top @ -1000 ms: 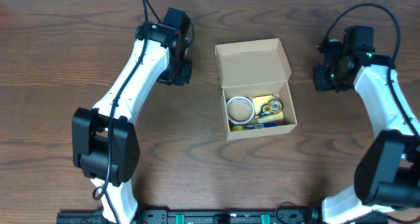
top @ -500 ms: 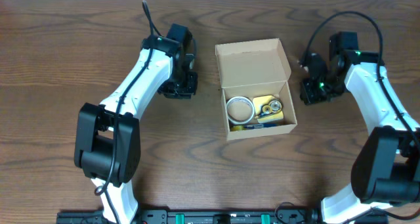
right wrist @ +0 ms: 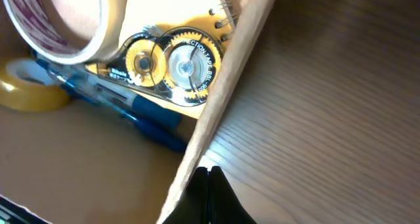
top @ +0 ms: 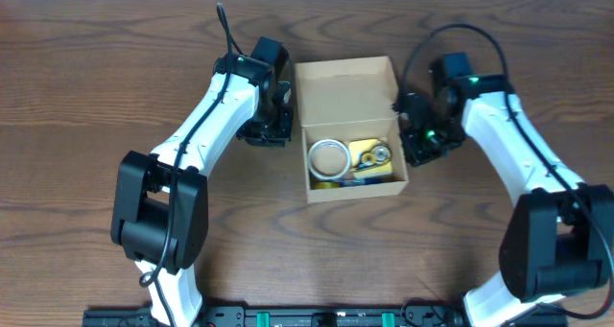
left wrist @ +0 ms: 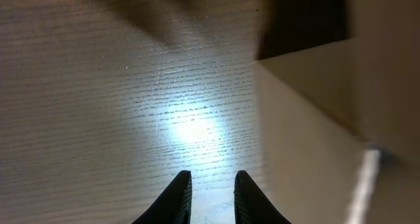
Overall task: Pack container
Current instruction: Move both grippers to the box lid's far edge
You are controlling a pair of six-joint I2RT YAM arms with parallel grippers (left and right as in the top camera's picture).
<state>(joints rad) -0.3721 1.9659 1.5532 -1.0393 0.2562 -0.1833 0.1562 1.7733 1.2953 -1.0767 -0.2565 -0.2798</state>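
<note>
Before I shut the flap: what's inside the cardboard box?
In the container: a tape roll, a yellow correction-tape dispenser, a blue pen and a small yellow item. Anything beneath them is covered.

Over the last 1 second the right gripper (top: 414,141) swung in from the right, pinched its jaws together and now sits against the container's (top: 345,85) right wall; the container has slid left, ending just beside the left gripper (top: 272,128), which edged rightward toward it
</note>
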